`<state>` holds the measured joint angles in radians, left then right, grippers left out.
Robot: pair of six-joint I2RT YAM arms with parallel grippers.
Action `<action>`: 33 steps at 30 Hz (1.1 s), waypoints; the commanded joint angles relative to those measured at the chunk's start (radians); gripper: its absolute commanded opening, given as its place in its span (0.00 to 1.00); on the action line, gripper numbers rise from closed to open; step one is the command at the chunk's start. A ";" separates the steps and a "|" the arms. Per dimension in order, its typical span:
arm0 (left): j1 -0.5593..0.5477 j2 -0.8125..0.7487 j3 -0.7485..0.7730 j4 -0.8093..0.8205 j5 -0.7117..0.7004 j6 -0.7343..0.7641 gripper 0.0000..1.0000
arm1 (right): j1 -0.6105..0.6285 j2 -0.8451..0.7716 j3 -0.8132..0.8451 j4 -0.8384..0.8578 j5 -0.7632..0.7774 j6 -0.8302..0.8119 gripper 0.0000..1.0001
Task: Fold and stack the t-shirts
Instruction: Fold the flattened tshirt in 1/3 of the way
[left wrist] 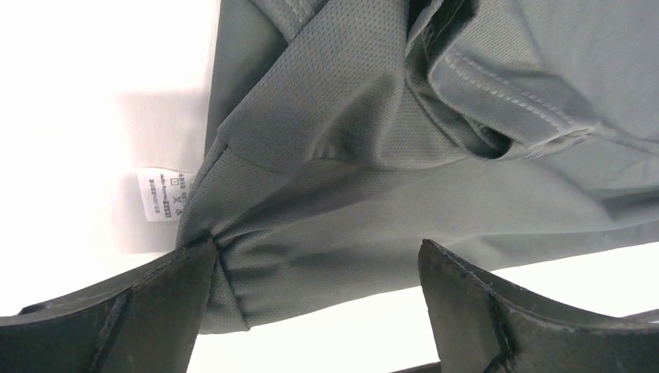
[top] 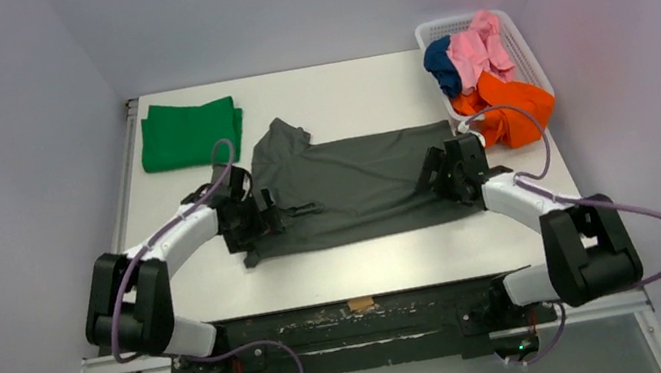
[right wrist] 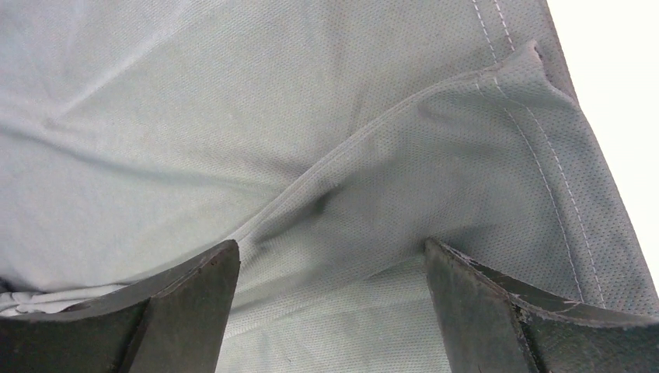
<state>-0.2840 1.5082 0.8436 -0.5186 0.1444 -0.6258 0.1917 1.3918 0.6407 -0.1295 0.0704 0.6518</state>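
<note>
A dark grey t-shirt (top: pixel 352 188) lies spread across the middle of the table, one sleeve pointing to the far left. My left gripper (top: pixel 263 216) is open over its left end; in the left wrist view the cloth (left wrist: pixel 373 202) lies between the spread fingers (left wrist: pixel 155 311), with a white care label (left wrist: pixel 162 194) showing. My right gripper (top: pixel 439 178) is open over its right end, fingers (right wrist: pixel 482 311) pressed on the hemmed cloth (right wrist: pixel 311 140). A folded bright green t-shirt (top: pixel 191 134) lies at the far left. Orange (top: pixel 509 111), pink (top: pixel 478 48) and navy (top: pixel 440 65) t-shirts are heaped at the far right.
A white lattice basket (top: pixel 525 42) at the far right corner holds the heaped shirts; the orange one hangs over its near rim. A metal rail (top: pixel 128 180) runs along the table's left edge. Purple cables loop off both arms.
</note>
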 commanded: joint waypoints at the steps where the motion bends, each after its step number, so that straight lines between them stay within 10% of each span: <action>1: -0.072 -0.153 -0.124 -0.129 -0.094 -0.079 1.00 | 0.016 -0.126 -0.139 -0.219 -0.050 0.034 0.87; 14: -0.183 -0.466 -0.038 -0.222 -0.190 -0.122 1.00 | 0.026 -0.554 -0.122 -0.310 -0.071 -0.057 0.89; 33: -0.323 0.117 0.174 0.113 0.025 -0.148 1.00 | 0.026 -0.522 -0.120 -0.249 -0.032 -0.076 0.90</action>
<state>-0.5987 1.5517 0.9195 -0.4728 0.1574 -0.7677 0.2153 0.8772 0.4881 -0.4007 -0.0040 0.5888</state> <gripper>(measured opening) 0.998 0.896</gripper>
